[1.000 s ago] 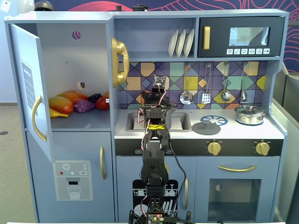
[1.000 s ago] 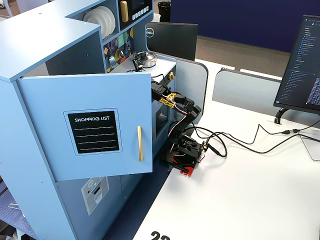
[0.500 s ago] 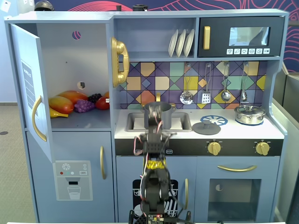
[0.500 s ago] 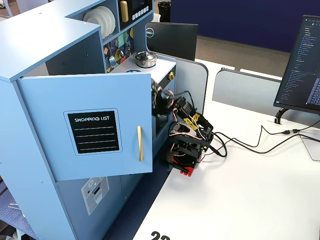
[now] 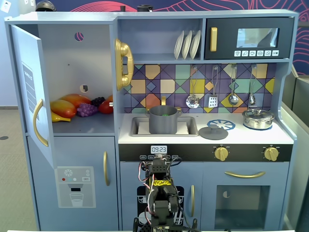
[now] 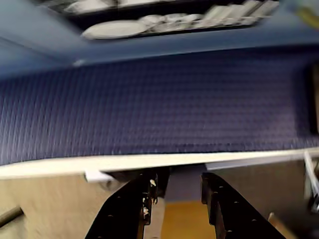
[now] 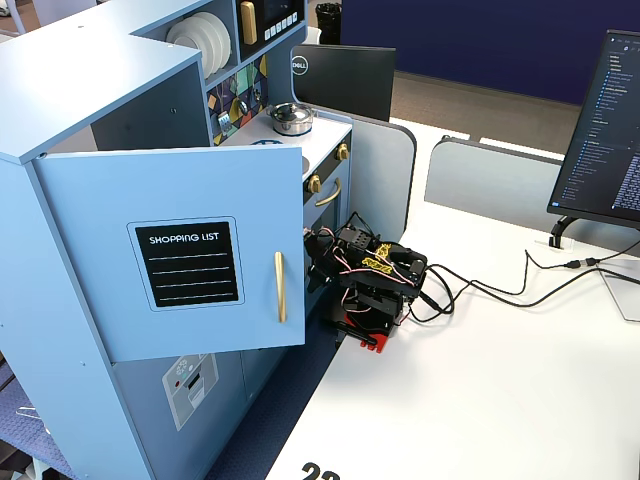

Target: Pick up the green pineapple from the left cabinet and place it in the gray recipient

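The gray recipient [image 5: 163, 123] stands in the sink of the toy kitchen. A small bright green piece [image 5: 165, 114], probably the green pineapple, shows just inside its rim. The left cabinet [image 5: 77, 58] has its blue door [image 5: 28, 87] swung open; the door also shows in the other fixed view [image 7: 180, 250]. No green fruit shows on the cabinet shelf. The arm is folded low in front of the kitchen, well below the pot. My gripper [image 6: 179, 186] has its jaws apart with nothing between them; it also shows in a fixed view [image 7: 320, 262].
On the cabinet shelf lie orange-yellow mangoes [image 5: 65, 107], a purple grape bunch [image 5: 87, 110] and a red fruit [image 5: 106, 107]. A flat gray lid [image 5: 213, 132] and a shiny silver pot [image 5: 258, 118] sit on the counter. A monitor [image 7: 600, 130] and cables lie on the white table [image 7: 480, 400].
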